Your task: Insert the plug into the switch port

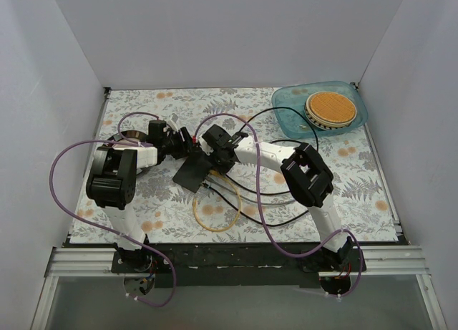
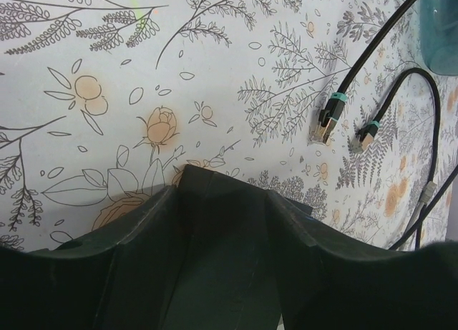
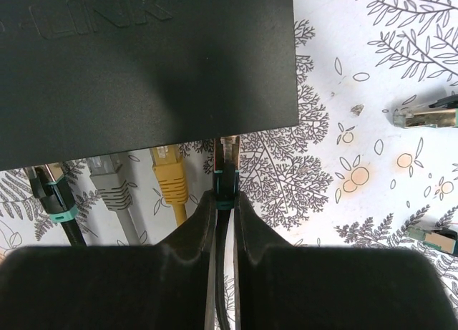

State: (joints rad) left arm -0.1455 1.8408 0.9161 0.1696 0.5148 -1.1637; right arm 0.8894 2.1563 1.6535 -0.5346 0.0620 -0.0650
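Pinching the plug (image 3: 227, 149) by its teal boot, the right gripper (image 3: 224, 195) was clamped tight on it at lower centre of the right wrist view, so that the clear, ribbed tip pointed straight at the lower edge of the switch (image 3: 143, 58). The tip sat just at that edge and was not visibly seated. The switch port it was aimed at lay hidden under the overhang, to the right of a yellow plug (image 3: 168, 174), a grey plug (image 3: 111, 185) and a teal-booted plug (image 3: 54, 197) that filled the row. The switch was a flat, matt black box with raised lettering, lying on a floral printed mat (image 3: 372, 172). In the overhead view the left gripper (image 1: 179, 142) stood at the box's upper corner, probably to brace it against the push. Its fingers flanked a dark body in its own camera, but whether they gripped it I could not tell. Two spare plugs (image 2: 325, 122) lay loose on the mat, well apart from the work.
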